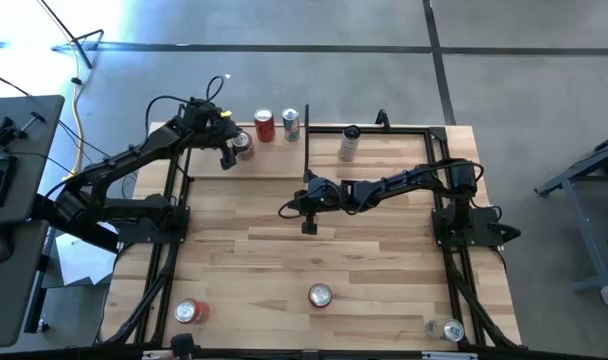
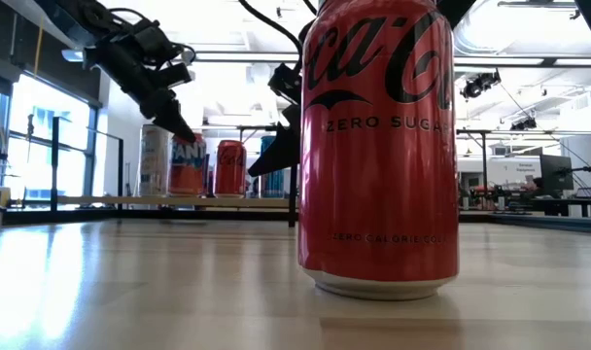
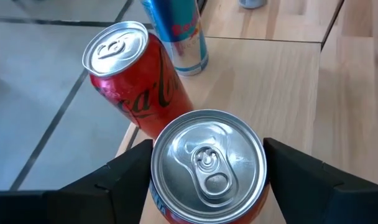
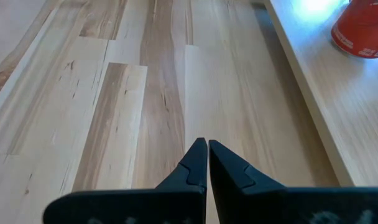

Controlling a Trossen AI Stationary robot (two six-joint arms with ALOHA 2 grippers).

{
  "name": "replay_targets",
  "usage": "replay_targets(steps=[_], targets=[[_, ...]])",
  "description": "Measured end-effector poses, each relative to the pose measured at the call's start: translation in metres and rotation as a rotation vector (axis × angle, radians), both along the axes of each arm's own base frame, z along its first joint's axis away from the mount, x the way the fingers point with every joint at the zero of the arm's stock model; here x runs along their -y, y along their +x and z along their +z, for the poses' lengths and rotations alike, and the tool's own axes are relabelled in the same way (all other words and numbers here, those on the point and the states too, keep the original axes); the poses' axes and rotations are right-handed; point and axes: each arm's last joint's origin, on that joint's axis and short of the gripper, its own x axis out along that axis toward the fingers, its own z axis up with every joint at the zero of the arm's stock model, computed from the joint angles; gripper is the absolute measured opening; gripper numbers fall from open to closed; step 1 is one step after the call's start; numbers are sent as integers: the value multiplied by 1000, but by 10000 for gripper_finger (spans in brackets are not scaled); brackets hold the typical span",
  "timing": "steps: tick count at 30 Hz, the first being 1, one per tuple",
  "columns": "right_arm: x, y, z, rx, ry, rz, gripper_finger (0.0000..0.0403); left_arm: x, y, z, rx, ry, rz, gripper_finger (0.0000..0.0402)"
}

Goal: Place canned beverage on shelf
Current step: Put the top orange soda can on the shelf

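Left arm reaches to 11 o'clock on the table (image 1: 314, 250). The left gripper (image 1: 236, 150) (image 3: 207, 177) straddles an upright orange can (image 1: 244, 146) (image 3: 207, 165), one dark jaw close on each side of it. I cannot tell whether the claw is clamped on the can or standing just free of it.

In the low view the orange can (image 2: 187, 163) stands on the shelf (image 1: 404, 155) (image 2: 101, 202) (image 3: 270, 81), the pale board with black rod ends along the 12 o'clock edge.

Other cans on the shelf:
- A red cola can (image 1: 264, 126) (image 2: 229, 167) (image 3: 133, 81) stands just beside the orange one, toward 12 o'clock. In the left wrist view the two look very near, and I cannot tell whether they touch.
- A blue-and-silver can (image 1: 291, 122) (image 3: 176, 31) stands next along from the red one.

The right arm stretches in from 3 o'clock, and the right gripper (image 1: 309, 222) (image 4: 207, 162) hangs near the table's centre. Its claw is pressed together with nothing in it, over bare wood. The shelf edge (image 4: 338, 93) runs alongside it in the right wrist view.

Cans on the table:
- A red zero-sugar cola can (image 1: 319, 295) (image 2: 378, 146) stands upright at 6 o'clock, close to the low camera.
- A red can (image 1: 191, 312) is at 7 o'clock.
- A silvery can (image 1: 450, 329) is at 5 o'clock, near the corner.
- A pale can sits by itself toward 1 o'clock, well apart from the rest.
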Motion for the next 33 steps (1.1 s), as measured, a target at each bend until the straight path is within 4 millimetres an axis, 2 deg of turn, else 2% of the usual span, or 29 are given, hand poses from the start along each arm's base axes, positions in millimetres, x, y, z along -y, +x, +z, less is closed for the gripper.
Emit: replay_targets(steps=[4,18,33], targets=[[0,0,0,0,0,0,0,1,-1,0,0,-1,4,282],[0,0,0,-1,0,0,0,1,-1,0,-10,2,6,289],[0,0,0,-1,1,1,0,-1,-2,0,-27,7,100,290]])
